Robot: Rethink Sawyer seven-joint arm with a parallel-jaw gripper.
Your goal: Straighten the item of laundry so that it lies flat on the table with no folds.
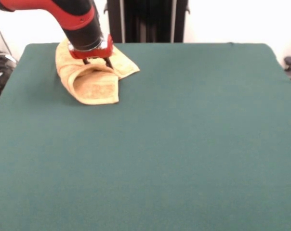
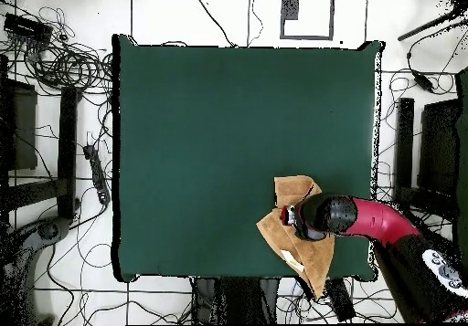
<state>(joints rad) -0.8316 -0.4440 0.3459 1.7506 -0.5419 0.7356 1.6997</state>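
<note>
Currently the fingers [image 1: 98, 63] appear open over the folded hand towel [image 1: 95, 82] near the bench [image 1: 184, 144] corner; next, drag the fold open.

The green table [image 1: 193, 144] carries a folded yellow towel [image 1: 95, 84].

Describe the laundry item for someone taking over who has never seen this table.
Find the big dark green table, then its far corner beside the robot's pedestal. There, under the red and black arm's gripper, lies a mustard-yellow terry towel, crumpled and folded over itself. It is the only thing on the cloth.
</note>
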